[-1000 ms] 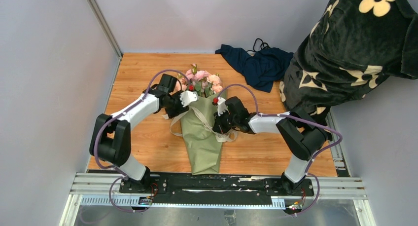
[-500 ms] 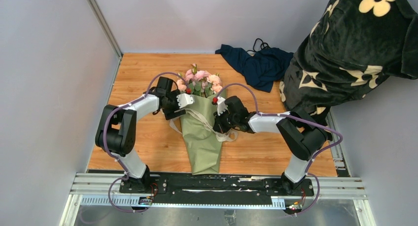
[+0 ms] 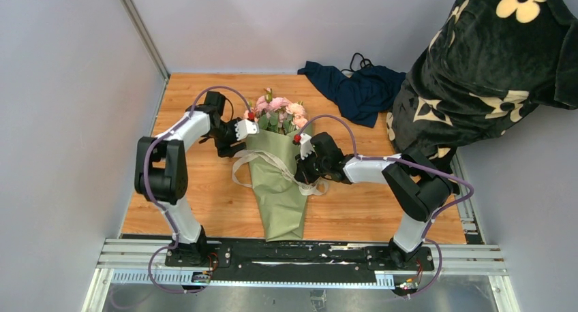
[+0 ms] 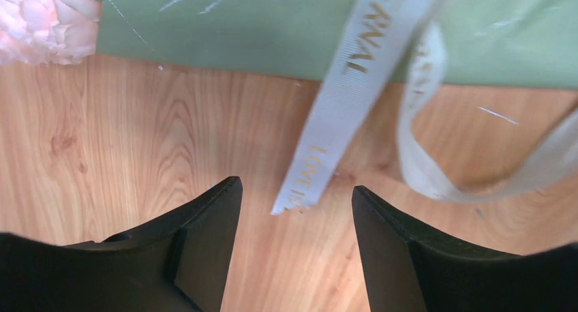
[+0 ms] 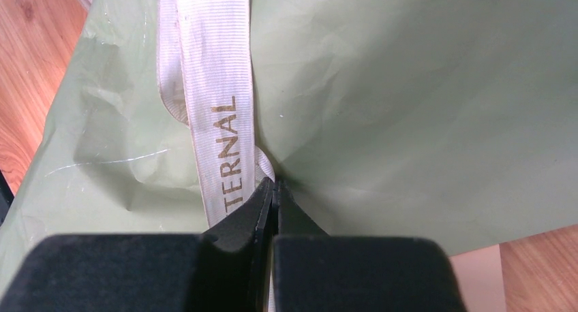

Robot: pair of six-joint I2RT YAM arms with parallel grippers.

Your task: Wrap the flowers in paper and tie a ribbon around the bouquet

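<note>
The bouquet (image 3: 279,182) lies mid-table, a sage-green paper (image 5: 409,107) cone with pink flowers (image 3: 279,107) at its far, wide end. A cream ribbon (image 3: 276,161) with gold lettering crosses the cone and loops onto the wood at its left. My left gripper (image 4: 296,189) is open over bare wood, left of the cone's top edge; the ribbon's loose end (image 4: 320,162) lies just beyond its tips, untouched. A pink bloom (image 4: 41,22) shows at that view's top left. My right gripper (image 5: 274,184) is shut on a ribbon strand (image 5: 218,107) against the paper, on the cone's right side (image 3: 300,148).
A dark navy cloth (image 3: 358,87) lies bunched at the back right. Black fabric with cream flower prints (image 3: 491,67) is heaped at the right edge. Grey walls close the left and back; a metal rail (image 3: 300,254) runs along the near edge.
My left gripper has opened further and drawn back to the left. The ribbon's left loop lies slack. The right arm has held still.
</note>
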